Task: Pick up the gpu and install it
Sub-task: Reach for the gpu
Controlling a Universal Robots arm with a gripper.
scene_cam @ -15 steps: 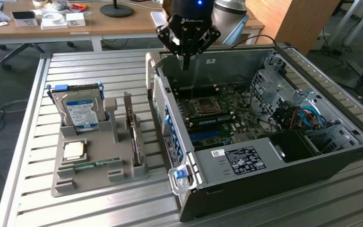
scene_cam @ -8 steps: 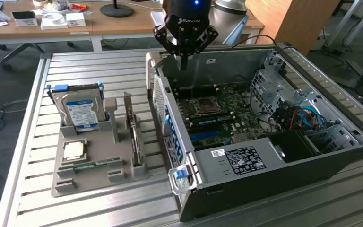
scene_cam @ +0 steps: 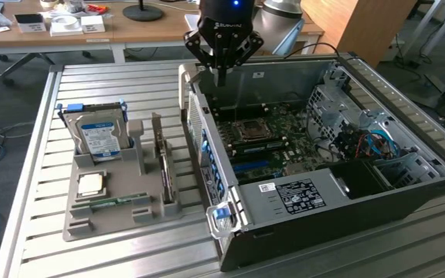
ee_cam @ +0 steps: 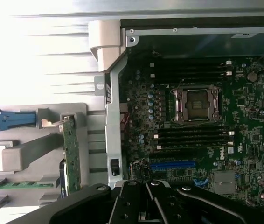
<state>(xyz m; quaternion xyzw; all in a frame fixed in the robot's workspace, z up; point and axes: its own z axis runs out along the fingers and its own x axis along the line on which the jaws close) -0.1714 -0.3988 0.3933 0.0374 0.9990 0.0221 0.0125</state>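
Black gripper [scene_cam: 221, 80] clenched empty above the open black computer case [scene_cam: 338, 226].
Thin black, green-edged gpu card [scene_cam: 162, 165] stands upright in the grey holder tray [scene_cam: 106, 227], just beside the case on the exterior view's left.

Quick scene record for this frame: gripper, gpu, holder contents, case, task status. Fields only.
gripper: shut, holding nothing, over the far corner of the case on the holder's side
gpu: standing on edge in the gray holder, untouched
holder also carries: hard drive, processor chip, memory stick
case: lying open on the slatted table, motherboard exposed
blue expansion slot: nothing seated in it
task status: gpu not yet picked up
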